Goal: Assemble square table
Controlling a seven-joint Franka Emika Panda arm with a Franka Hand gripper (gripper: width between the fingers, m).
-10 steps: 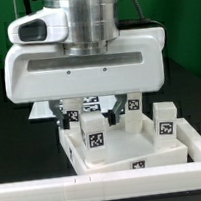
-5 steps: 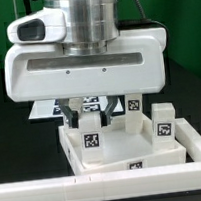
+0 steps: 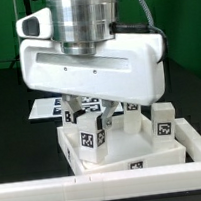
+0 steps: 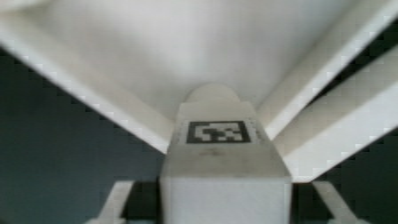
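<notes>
Exterior view: my claw (image 3: 90,117) hangs over the square tabletop (image 3: 124,151), fingers closed on a white tagged leg (image 3: 89,132) standing upright on it. Another leg (image 3: 163,121) stands at the tabletop's corner on the exterior view's right. Long white border bar (image 3: 108,191) in front; marker board (image 3: 41,110) behind.

Wrist view: only the gripped leg (image 4: 221,150) up close, its tag facing the cam, w/ tabletop rim (image 4: 107,70) beyond. Other leg not visible here.
</notes>
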